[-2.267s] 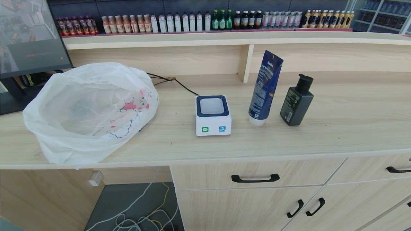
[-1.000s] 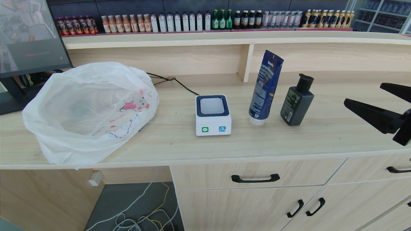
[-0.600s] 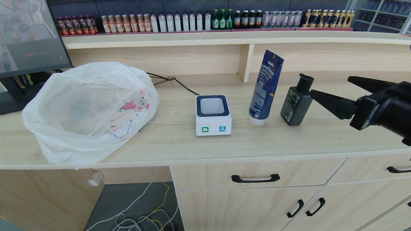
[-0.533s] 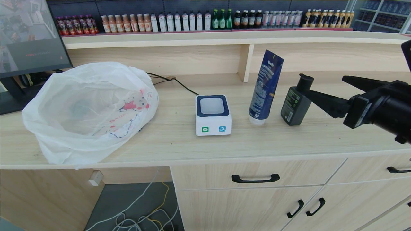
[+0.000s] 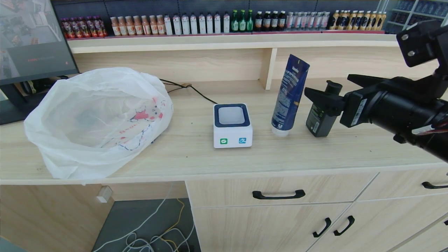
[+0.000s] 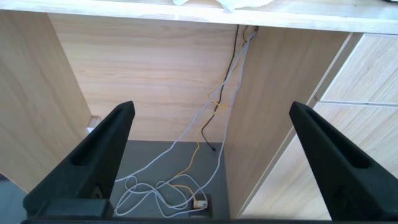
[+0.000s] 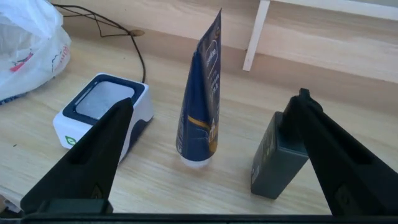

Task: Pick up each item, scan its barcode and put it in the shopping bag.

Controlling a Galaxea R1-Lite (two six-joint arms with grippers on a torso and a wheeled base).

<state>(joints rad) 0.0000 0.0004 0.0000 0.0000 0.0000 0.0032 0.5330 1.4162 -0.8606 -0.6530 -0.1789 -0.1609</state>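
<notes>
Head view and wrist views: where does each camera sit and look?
Head view: on the head, looking down at the wooden counter; open right gripper near the dark grey pump bottle.
Left wrist view: on the left wrist, below the counter's edge, facing loose cables on the floor; open left gripper.
Right wrist view: on the right wrist, facing the tall blue tube; right gripper frames it.
Shared by head and right wrist views: tube, bottle, white box scanner.
</notes>
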